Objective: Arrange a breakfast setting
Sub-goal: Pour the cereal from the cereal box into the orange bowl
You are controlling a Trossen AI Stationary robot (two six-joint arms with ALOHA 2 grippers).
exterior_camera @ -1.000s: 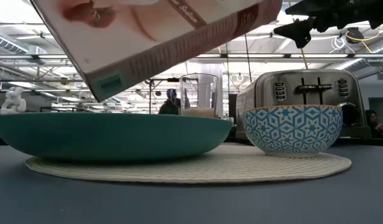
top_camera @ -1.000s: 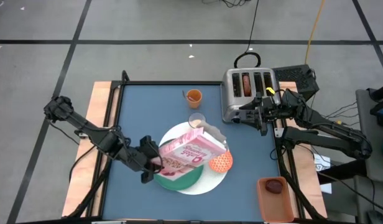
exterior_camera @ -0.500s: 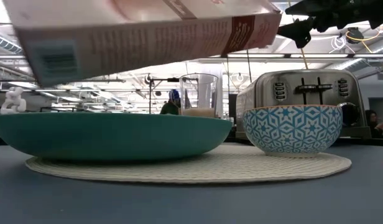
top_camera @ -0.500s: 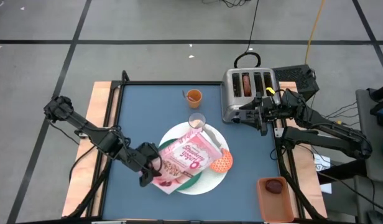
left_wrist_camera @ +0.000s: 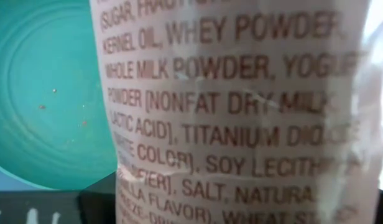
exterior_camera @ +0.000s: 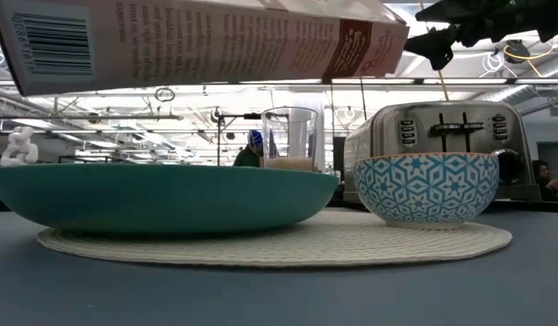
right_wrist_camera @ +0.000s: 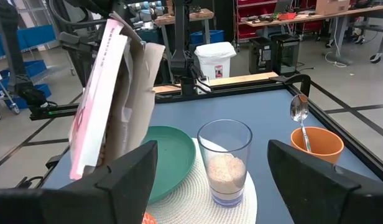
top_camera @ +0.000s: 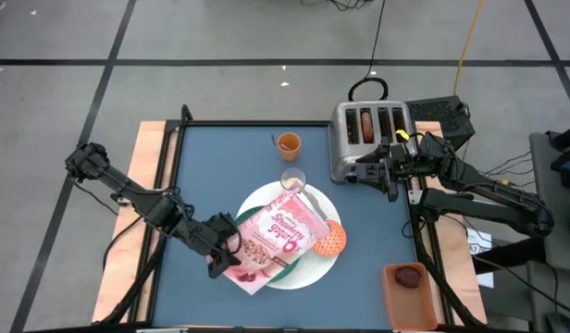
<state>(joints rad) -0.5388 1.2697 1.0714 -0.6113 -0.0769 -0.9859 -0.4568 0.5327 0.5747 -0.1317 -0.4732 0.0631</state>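
Your left gripper (top_camera: 222, 252) is clamped on the cereal box (top_camera: 278, 236), held in the air over the plate (exterior_camera: 161, 195).

The box lies nearly level, open end toward the bowl (top_camera: 328, 240). Plate, bowl and glass (top_camera: 292, 180) share the white mat (top_camera: 308, 271) mid-tabletop; the cup (top_camera: 287, 142) with its spoon (right_wrist_camera: 298, 116) sits nearer the far edge. Your right gripper (top_camera: 392, 176) hovers wide open beside the toaster (top_camera: 368, 137).

Pretty crowded in the middle: the pink cereal box (top_camera: 278, 240) hangs flat over the green round plate (exterior_camera: 161, 197) and larger white disc (top_camera: 308, 273), blocking any straight-down reach there. Milk glass (top_camera: 293, 179) stands at the disc's 12 o'clock, small orange bowl (top_camera: 328, 240) at 3. Toaster (top_camera: 368, 137) walls off 1 o'clock. Bare tabletop (top_camera: 211, 166) from 9 to 11 o'clock is open.
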